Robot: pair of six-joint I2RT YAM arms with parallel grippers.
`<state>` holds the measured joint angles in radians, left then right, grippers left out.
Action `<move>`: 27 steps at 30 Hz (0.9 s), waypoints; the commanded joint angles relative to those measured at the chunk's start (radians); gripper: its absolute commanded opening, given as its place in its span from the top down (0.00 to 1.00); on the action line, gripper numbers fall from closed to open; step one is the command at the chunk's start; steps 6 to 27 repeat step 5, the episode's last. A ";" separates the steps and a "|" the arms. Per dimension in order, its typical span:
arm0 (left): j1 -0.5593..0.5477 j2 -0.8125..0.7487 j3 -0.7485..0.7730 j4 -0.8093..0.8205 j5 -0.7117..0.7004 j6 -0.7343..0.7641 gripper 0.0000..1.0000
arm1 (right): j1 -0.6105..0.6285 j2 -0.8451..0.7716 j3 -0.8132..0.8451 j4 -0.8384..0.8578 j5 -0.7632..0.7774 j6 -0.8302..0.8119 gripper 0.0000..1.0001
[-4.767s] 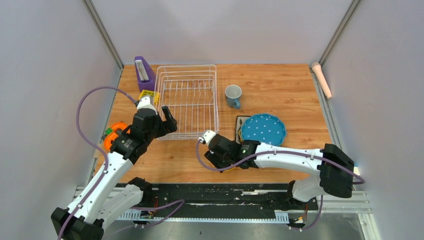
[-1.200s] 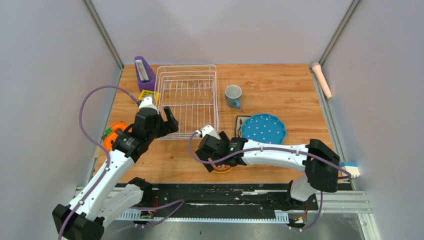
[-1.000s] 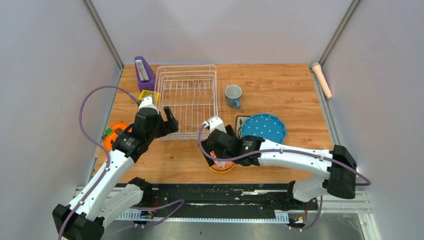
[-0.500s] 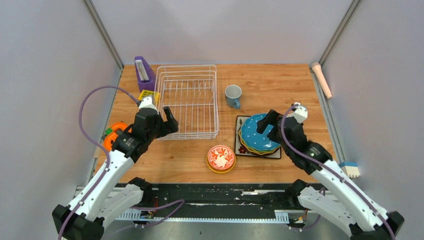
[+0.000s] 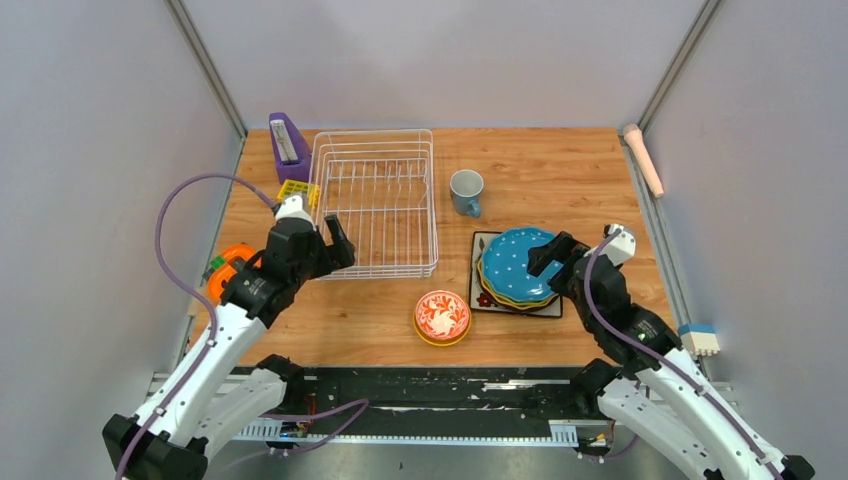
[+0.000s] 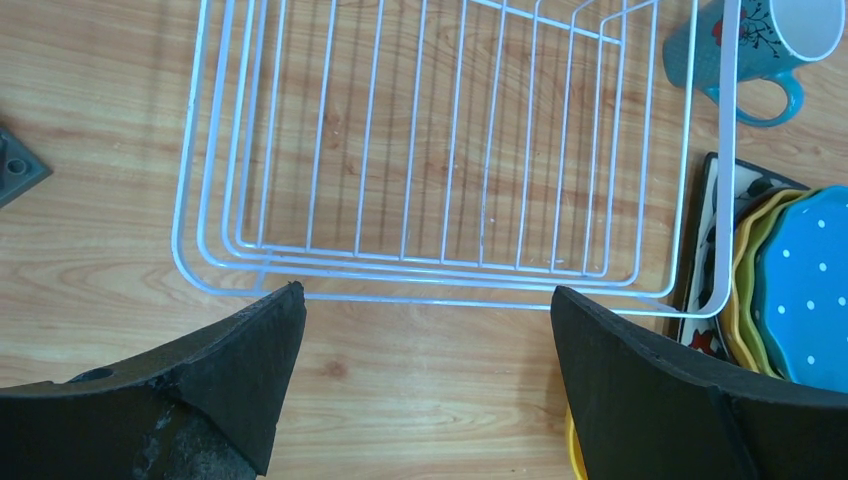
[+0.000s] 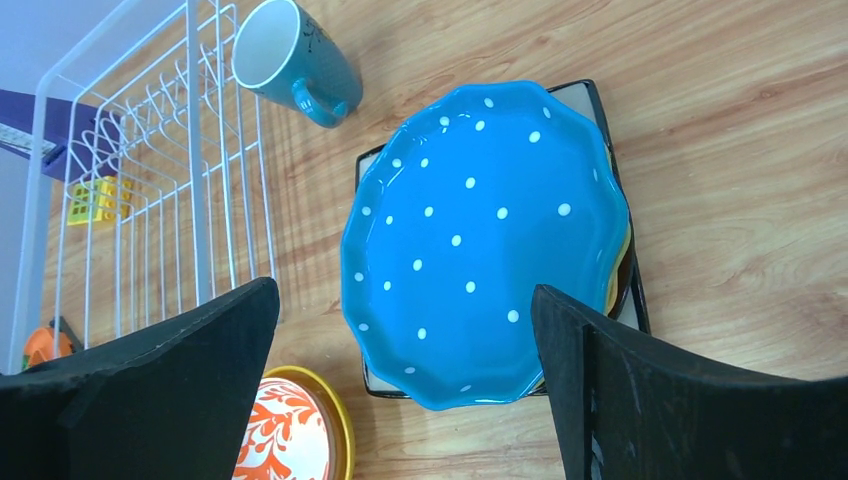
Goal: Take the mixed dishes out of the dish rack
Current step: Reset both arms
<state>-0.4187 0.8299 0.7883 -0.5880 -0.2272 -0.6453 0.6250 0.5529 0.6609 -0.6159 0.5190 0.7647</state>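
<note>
- Right gripper [image 5: 557,258], jaws apart, has swung off the red-and-white patterned bowl [image 5: 442,316], which sits free near the bench's front edge.
- Left gripper [image 5: 331,236] spread wide, empty, beside the dish rack [image 5: 375,203].
- Rack bare; unloading looks done.

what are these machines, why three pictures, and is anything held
Two robot arms are mounted on the metal frame at the front of a wooden table. One picture looks down from above; the other two come from cameras on the wrists, so the black wedges are each arm's own fingers. The left gripper hangs by the empty white wire dish rack; the right gripper over a blue-dotted plate topping a stack. A blue-grey mug and a red-and-white patterned bowl nested in a yellow bowl sit on the wood. Both grippers are open, holding nothing.
</note>
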 commanded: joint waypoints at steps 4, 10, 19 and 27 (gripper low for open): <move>-0.003 -0.022 0.038 -0.018 -0.015 0.009 0.00 | -0.002 0.034 0.002 0.014 0.027 -0.024 0.00; -0.003 -0.021 0.038 -0.025 -0.014 0.009 0.00 | -0.001 0.040 0.006 0.013 0.027 -0.038 0.00; -0.003 -0.021 0.038 -0.025 -0.014 0.009 0.00 | -0.001 0.040 0.006 0.013 0.027 -0.038 0.00; -0.003 -0.021 0.038 -0.025 -0.014 0.009 0.00 | -0.001 0.040 0.006 0.013 0.027 -0.038 0.00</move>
